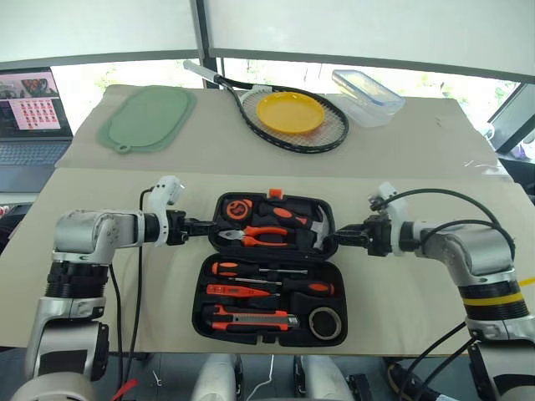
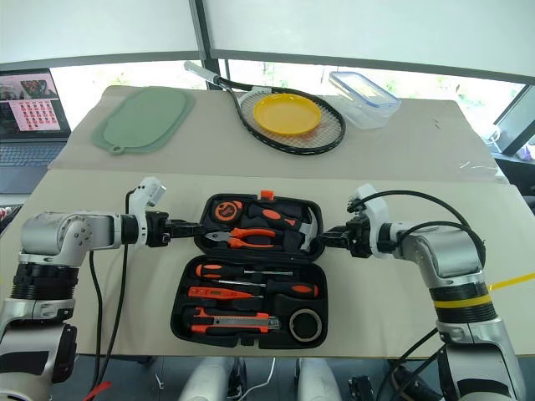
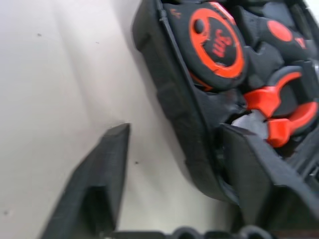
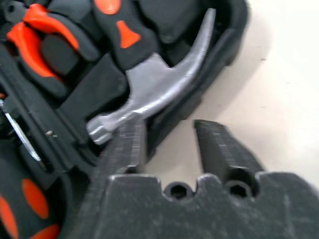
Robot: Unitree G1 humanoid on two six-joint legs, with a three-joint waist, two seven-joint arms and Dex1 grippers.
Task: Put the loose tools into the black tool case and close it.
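While both grippers straddle its far half's side rims unclenched, the black tool case (image 1: 203, 294) shows 3 screwdrivers (image 1: 251, 269), 1 knife (image 1: 253, 318), 1 tape roll (image 1: 325, 322).

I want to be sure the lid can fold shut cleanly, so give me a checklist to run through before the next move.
1. Loose tools in the black tool case: ok; two screwdrivers, slim orange screwdriver, utility knife and tape roll lie in its slots.
2. Nothing sticking above the slots: cannot tell.
3. Left gripper straddles the far half's edge, jaws open: ok.
4. Right gripper straddles the opposite edge, jaws open: ok.
5. Edges gripped firmly: not ok.
6. Case closed: not ok.
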